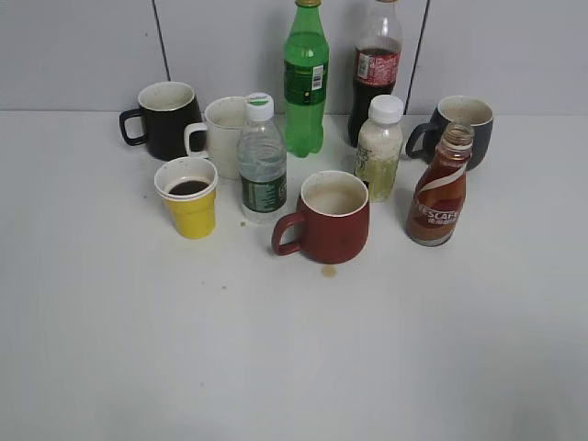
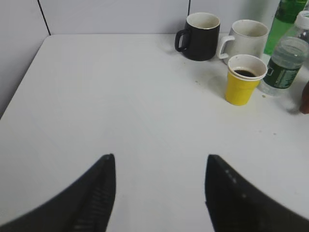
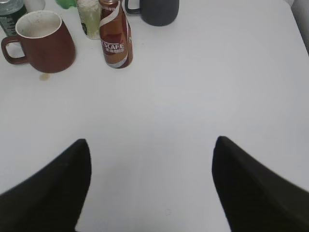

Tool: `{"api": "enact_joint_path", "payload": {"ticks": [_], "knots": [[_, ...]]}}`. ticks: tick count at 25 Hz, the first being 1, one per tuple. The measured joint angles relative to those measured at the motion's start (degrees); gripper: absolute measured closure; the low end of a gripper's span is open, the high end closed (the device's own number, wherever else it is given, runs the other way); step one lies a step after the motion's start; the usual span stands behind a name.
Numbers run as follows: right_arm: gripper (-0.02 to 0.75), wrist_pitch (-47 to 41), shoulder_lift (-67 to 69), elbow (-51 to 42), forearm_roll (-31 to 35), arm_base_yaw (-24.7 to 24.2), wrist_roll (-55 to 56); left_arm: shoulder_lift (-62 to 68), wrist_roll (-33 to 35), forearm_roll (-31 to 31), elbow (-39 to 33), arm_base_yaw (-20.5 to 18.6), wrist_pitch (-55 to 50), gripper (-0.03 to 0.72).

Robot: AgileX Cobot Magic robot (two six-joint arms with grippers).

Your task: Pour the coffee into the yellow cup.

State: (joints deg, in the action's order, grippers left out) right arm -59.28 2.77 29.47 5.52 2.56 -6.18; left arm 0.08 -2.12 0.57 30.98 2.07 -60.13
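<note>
Both hands hang wide open over bare desk (image 1: 294,367), gripping nothing. Ahead of the left hand (image 2: 159,166) and off to its right stands the cup (image 2: 244,79), upright, dark liquid inside. The coffee (image 3: 115,36) stands uncapped ahead of the right hand (image 3: 152,147), to its left, just beside a red mug (image 3: 41,41).
</note>
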Motion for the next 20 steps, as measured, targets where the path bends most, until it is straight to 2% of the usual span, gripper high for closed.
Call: {"api": "enact_joint_path", "payload": {"ticks": [20], "knots": [[0.150,-0.12,-3.27,-0.05,-0.06,-0.28,0.00,-0.46,0.00,0.00,-0.11,0.00,0.02,0.251]]}}
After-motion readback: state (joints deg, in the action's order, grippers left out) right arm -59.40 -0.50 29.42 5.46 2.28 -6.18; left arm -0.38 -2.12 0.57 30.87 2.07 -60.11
